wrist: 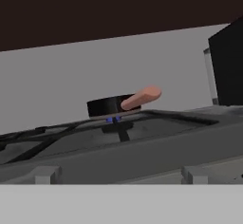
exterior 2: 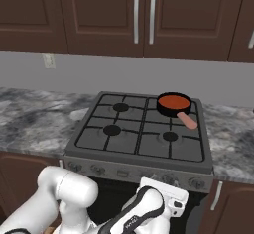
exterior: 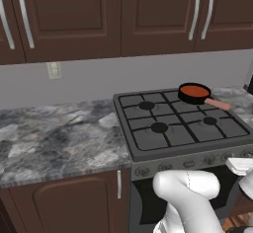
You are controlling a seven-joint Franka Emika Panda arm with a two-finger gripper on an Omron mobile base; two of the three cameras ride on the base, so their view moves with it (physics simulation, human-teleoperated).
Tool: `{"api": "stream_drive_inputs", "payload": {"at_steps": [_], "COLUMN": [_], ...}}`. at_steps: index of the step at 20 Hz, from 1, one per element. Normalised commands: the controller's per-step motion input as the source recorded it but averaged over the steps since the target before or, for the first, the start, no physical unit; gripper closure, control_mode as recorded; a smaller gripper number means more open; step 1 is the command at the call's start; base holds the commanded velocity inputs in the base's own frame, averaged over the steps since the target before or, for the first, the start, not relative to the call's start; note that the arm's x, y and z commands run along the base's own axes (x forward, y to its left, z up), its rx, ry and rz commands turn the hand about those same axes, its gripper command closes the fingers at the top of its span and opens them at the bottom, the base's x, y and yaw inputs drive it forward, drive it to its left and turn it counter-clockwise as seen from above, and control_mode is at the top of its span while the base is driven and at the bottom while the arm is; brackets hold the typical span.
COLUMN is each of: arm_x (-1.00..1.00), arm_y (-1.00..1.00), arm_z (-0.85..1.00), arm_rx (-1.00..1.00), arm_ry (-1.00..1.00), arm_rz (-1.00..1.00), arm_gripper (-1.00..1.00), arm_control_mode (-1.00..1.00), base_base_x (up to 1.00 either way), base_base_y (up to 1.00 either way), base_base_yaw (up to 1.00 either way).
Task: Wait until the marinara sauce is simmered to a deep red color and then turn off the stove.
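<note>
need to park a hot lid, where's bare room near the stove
The grey marbled counter left of the dark grey gas stove is bare up to the wall. Three grates are free; the back right burner holds the small black pan of orange-red sauce, its pink handle pointing forward.

The stove (exterior 2: 139,129) carries one obstacle, the small black pan (exterior 2: 173,104) on its back right burner, with the pink handle (exterior 2: 188,121) pointing toward the front right burner. The other three burners are bare above their grates. In front, the row of knobs (exterior 2: 134,171) is open to reach. To the left, the marble surface (exterior: 54,133) lies bare. Wall cabinets (exterior: 123,15) hang high above.
</note>
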Motion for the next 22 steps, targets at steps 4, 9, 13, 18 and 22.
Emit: {"api": "stream_drive_inputs", "payload": {"at_steps": [4, 9, 13, 18, 22], "arm_x": [0.0, 0.04, 0.08, 0.07, 0.06], "arm_y": [-0.01, -0.04, -0.03, 0.0, 0.0], "arm_z": [-0.14, -0.12, -0.16, -0.18, -0.22], "arm_rx": [0.0, 0.0, 0.0, 0.0, 0.0], "arm_ry": [0.0, 0.0, 0.0, 0.0, 0.0], "arm_rz": [0.0, 0.0, 0.0, 0.0, 0.0], "arm_gripper": [-1.0, -1.0, -1.0, -1.0, -1.0], "arm_control_mode": [-1.0, -1.0, -1.0, -1.0, -1.0], "base_base_x": [0.0, 0.0, 0.0, 0.0, 0.0], "base_base_y": [0.0, 0.0, 0.0, 0.0, 0.0], "base_base_yaw": [0.0, 0.0, 0.0, 0.0, 0.0]}}
